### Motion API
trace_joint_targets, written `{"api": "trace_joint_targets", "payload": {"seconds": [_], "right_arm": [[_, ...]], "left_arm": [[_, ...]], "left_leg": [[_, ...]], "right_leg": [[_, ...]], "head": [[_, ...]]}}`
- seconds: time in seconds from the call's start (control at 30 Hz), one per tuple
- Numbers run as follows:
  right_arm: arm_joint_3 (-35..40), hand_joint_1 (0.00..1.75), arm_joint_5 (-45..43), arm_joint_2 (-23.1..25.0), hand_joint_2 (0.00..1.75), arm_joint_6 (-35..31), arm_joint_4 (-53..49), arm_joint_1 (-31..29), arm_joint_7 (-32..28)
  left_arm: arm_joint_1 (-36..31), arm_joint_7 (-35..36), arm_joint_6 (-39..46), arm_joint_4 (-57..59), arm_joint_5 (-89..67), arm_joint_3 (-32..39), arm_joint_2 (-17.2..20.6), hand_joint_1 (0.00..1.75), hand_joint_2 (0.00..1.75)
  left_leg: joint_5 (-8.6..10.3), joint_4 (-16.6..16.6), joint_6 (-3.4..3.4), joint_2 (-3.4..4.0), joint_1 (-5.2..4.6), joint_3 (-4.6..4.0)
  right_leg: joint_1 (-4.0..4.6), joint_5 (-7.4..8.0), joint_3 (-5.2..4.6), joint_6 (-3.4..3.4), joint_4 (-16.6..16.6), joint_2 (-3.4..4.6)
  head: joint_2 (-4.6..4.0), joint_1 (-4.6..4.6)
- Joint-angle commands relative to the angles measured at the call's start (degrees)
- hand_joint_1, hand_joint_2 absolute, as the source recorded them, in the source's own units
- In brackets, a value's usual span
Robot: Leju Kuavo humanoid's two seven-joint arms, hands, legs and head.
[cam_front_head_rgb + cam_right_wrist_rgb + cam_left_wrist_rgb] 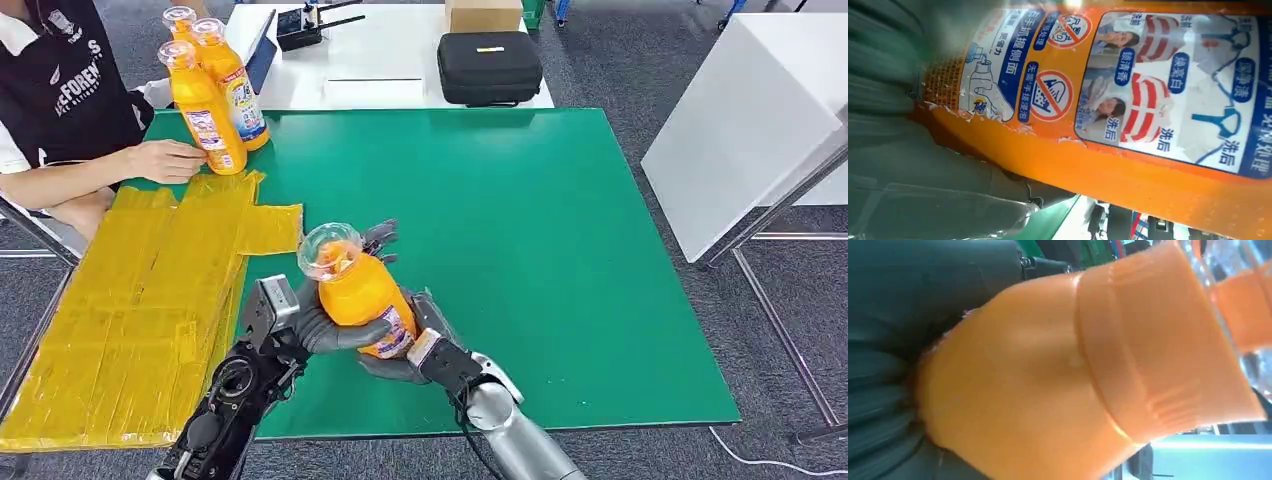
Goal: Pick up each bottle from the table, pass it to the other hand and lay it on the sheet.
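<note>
We see an orange bottle (357, 290) with a clear cap, its label (1128, 85) white and blue with red prohibition circles. Grey fingers (335, 333) wrap it. The table (560, 250) is green, the sheet (130, 310) yellow. Three more orange bottles (205, 105) carry blue-and-white labels, possibly with pink. A black case (489, 67) sits behind.

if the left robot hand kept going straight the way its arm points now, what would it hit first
It already grips the orange bottle, so that comes first. The left robot hand points up and right in the head view; past the bottle lies the right robot hand on its other side, then bare green table. Depth is unclear.
</note>
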Motion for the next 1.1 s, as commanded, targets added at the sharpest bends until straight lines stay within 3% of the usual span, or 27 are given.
{"api": "trace_joint_targets", "payload": {"seconds": [0.03,0.2,0.3,0.6,0.67,0.7,1.1], "right_arm": [[0.7,1.75,-1.3,-1.5,1.75,-1.6,-1.7,-0.8,-0.7],[0.1,1.75,-1.9,-1.1,1.75,-1.6,-2.5,-1.8,-0.1],[-1.1,1.75,-2.0,-2.1,1.75,-2.0,-6.5,1.9,0.6],[-2.2,1.75,-1.6,-2.8,1.75,-2.4,-8.6,4.4,0.7],[-2.6,1.69,1.4,-2.7,1.75,-5.9,-8.5,4.4,1.4],[-2.5,0.00,2.7,-2.7,1.75,-7.2,-8.7,4.4,1.9],[-7.1,0.00,1.9,-4.1,1.75,-9.9,-18.8,8.6,2.6]], "left_arm": [[-0.9,-0.2,-0.9,4.4,1.5,0.0,-0.1,1.75,1.75],[-2.1,0.4,-0.7,3.9,3.0,1.0,-0.8,1.75,1.75],[0.1,-0.6,1.9,0.6,3.3,2.1,-0.9,1.75,1.75],[0.8,-0.8,2.8,0.4,3.7,2.4,-0.9,1.75,1.75],[0.5,-2.3,5.3,0.6,2.2,3.5,-0.8,1.75,1.75],[0.3,-2.7,6.9,0.7,0.9,3.9,-0.8,1.75,1.75],[-0.4,-4.5,18.4,1.4,-8.8,10.0,1.5,1.75,1.75]], "left_leg": [[-0.07,0.0,-0.11,-0.03,0.02,0.21],[-0.14,0.1,-0.16,-0.01,0.03,0.25],[-0.06,0.0,-0.11,-0.03,0.03,0.15],[-0.11,0.0,-0.12,-0.04,0.03,0.22],[-0.08,0.0,-0.11,-0.02,0.02,0.19],[-0.16,0.0,-0.16,-0.01,0.04,0.32],[-0.08,0.0,-0.12,-0.04,0.01,0.17]], "right_leg": [[0.03,-0.08,0.21,-0.09,0.0,-0.12],[0.06,-0.13,0.25,-0.13,0.1,-0.14],[0.05,-0.06,0.17,-0.09,0.0,-0.11],[0.05,-0.11,0.25,-0.11,0.0,-0.14],[0.04,-0.08,0.20,-0.10,0.0,-0.11],[0.07,-0.15,0.33,-0.14,0.0,-0.13],[0.03,-0.08,0.15,-0.10,0.0,-0.16]], "head": [[0.00,-0.02],[0.00,-0.02],[0.00,0.00],[0.00,0.00],[0.00,-0.02],[0.00,0.00],[0.00,-0.02]]}}
